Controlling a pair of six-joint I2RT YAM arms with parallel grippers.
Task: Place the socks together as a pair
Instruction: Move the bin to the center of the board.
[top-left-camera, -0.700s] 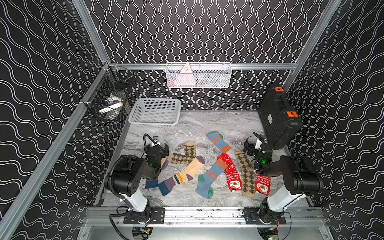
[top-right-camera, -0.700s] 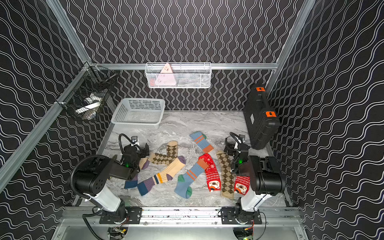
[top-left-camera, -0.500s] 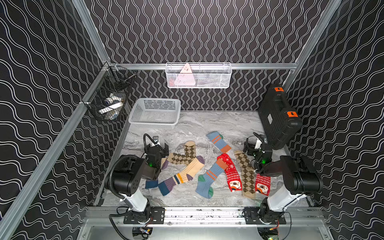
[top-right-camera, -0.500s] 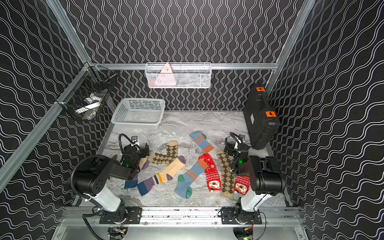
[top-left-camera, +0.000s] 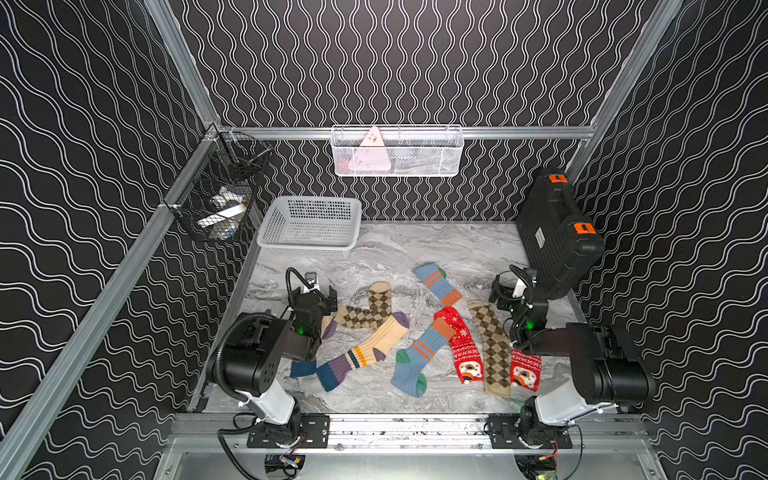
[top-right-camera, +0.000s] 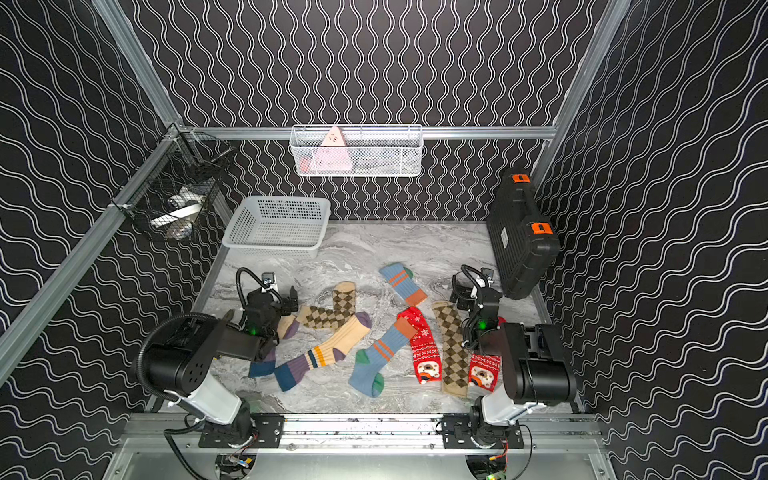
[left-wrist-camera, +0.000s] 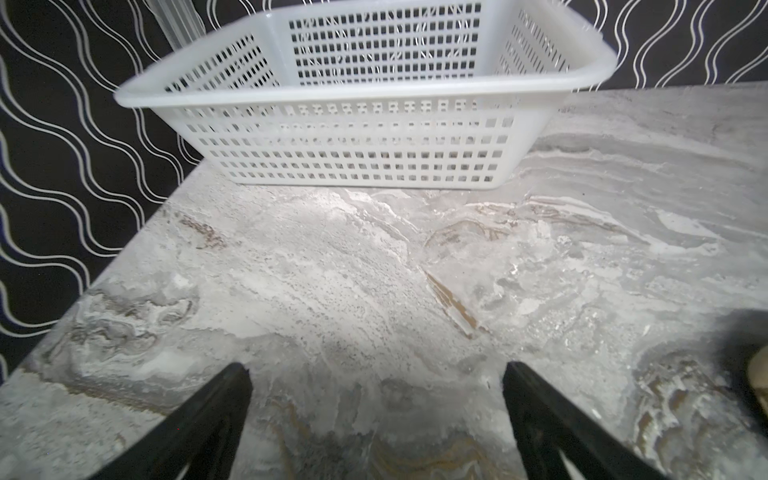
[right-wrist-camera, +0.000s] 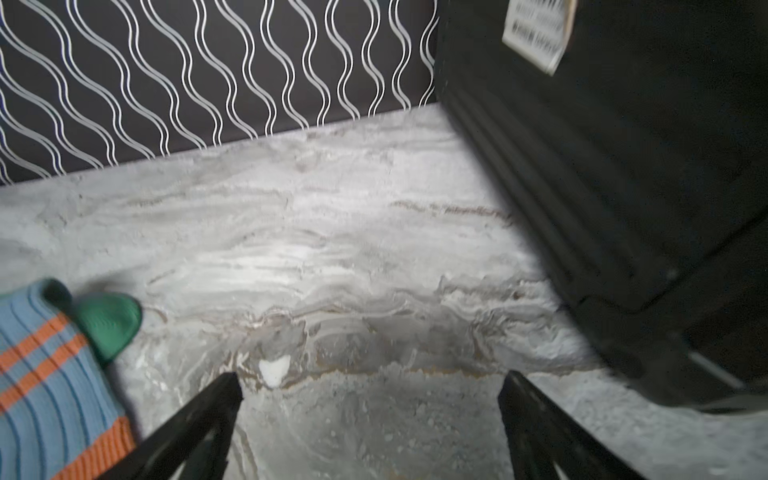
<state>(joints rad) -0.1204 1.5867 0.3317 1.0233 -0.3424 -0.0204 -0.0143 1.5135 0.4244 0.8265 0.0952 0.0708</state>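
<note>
Grey marble tabletop (top-left-camera: 399, 245) runs from my base rail (top-left-camera: 407, 428) back to black wavy-lined walls (top-left-camera: 415, 62). Socks (top-left-camera: 419, 353) lie flat and mixed between my two arms, some overlapping. My left gripper (left-wrist-camera: 370, 370) hangs low over bare marble beside them, jaws spread, holding nothing. My right gripper (right-wrist-camera: 370, 376) is spread too, near a blue sock (right-wrist-camera: 45, 374). Farther back sit a white basket (left-wrist-camera: 353, 95) on my left and a black case (top-left-camera: 557, 232) on my right.

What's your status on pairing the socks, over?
Left gripper open, empty. Right gripper open, empty. Socks scattered on table, unpaired; argyle sock lies between the two red socks. Black case close beside right gripper.
</note>
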